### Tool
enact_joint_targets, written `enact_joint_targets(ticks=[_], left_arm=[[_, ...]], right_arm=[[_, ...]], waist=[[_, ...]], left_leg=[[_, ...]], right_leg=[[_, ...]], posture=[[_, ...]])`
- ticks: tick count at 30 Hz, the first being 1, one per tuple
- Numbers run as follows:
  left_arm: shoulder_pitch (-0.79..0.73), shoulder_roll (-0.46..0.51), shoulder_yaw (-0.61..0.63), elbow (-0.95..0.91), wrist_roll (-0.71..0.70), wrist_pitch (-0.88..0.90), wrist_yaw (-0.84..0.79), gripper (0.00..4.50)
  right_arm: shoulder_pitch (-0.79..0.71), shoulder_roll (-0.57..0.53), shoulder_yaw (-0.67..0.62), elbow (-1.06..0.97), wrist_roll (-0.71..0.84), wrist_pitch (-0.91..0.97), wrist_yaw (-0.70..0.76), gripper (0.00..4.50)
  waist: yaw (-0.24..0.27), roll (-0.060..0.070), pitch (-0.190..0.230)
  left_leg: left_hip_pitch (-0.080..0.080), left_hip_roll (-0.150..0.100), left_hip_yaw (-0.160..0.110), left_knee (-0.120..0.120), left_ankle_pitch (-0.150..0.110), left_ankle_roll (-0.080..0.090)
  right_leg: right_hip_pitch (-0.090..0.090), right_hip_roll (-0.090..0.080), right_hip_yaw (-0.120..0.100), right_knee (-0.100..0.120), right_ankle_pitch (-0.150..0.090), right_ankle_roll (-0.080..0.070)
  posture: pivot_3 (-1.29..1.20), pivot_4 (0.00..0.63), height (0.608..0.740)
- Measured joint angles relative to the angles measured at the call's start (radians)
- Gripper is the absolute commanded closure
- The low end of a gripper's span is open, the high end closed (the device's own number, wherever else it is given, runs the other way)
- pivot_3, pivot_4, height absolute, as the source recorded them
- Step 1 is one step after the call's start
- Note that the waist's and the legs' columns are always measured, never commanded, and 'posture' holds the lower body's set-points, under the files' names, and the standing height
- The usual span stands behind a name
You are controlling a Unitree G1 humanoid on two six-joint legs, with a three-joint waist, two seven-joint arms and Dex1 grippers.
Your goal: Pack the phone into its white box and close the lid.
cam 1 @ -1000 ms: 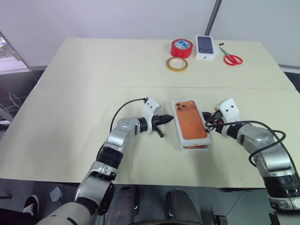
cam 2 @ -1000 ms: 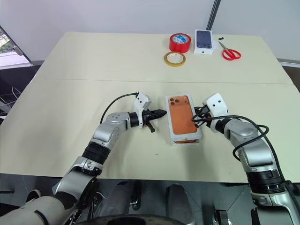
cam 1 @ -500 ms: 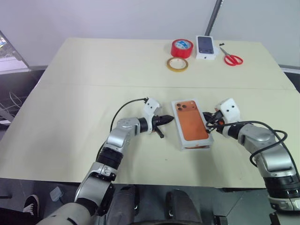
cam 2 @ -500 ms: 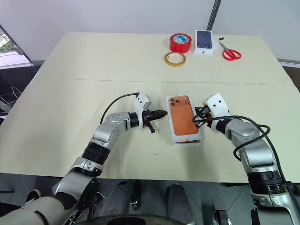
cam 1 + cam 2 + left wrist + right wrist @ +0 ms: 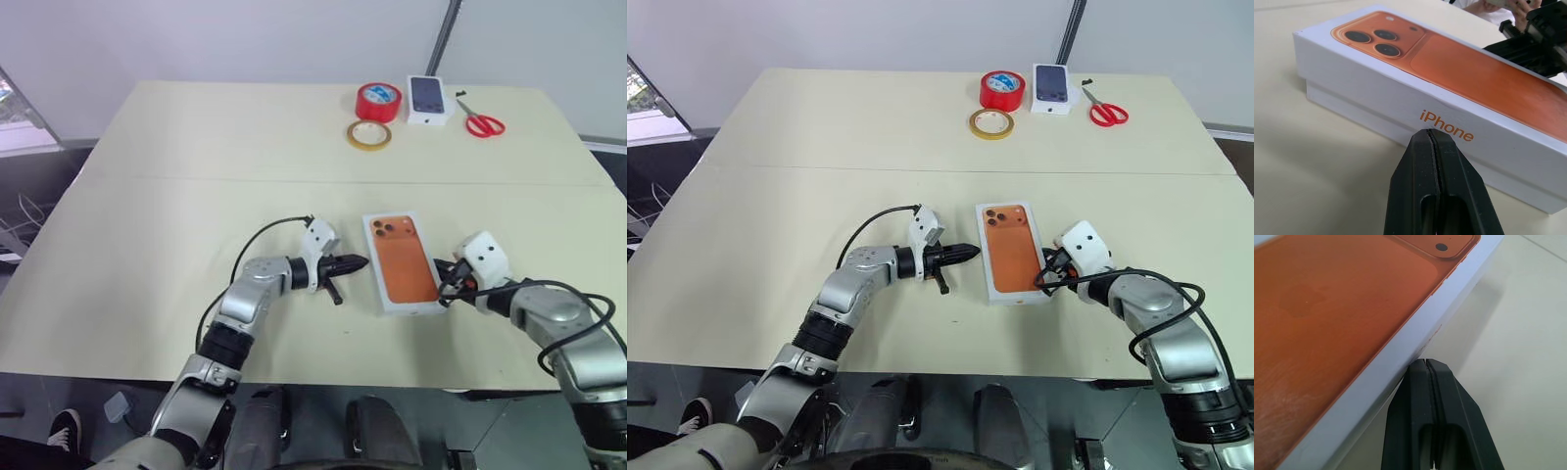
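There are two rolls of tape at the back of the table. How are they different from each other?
The red tape roll is tall and thick, while the yellow tape roll is a flat, thin ring. The red one sits farther back, next to the small white box printed with a dark phone picture; the yellow one lies nearer the robot. Both lie flat on the table with the hole facing up.

Clearance, for your approach: broad bare table (image 5: 147, 225) at your left and front; not fully closed white box (image 5: 1016, 291) mid-table hemmed by left gripper (image 5: 970, 252) and right gripper (image 5: 1048, 278), the latter seemingly touching; tape rolls (image 5: 372, 117), scissors (image 5: 482, 121) far back.
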Motion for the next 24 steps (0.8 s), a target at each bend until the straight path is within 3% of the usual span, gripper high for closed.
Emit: enact_joint_targets(ticks=[13, 24], left_arm=[[0.029, 0.037, -0.035, -0.031, 0.001, -0.003, -0.011, 4.5], [-0.007, 0.005, -0.011, 0.022, -0.003, -0.002, 0.04, 4.5]], right_arm=[[0.002, 0.006, 0.013, 0.0, -0.059, -0.029, 0.018, 4.48], [0.002, 0.01, 0.016, 0.001, -0.078, -0.029, 0.029, 4.48]], waist=[[0.0, 0.0, 0.0], [0.001, 0.0, 0.0]], left_leg=[[0.0, 0.0, 0.0, 0.0, 0.0, 0.0], [0.0, 0.0, 0.0, 0.001, 0.0, 0.0]], right_leg=[[0.0, 0.0, 0.0, 0.0, 0.0, 0.0], [0.0, 0.0, 0.0, 0.0, 0.0, 0.0]], posture=[[0.0, 0.15, 0.728], [0.0, 0.15, 0.728]])
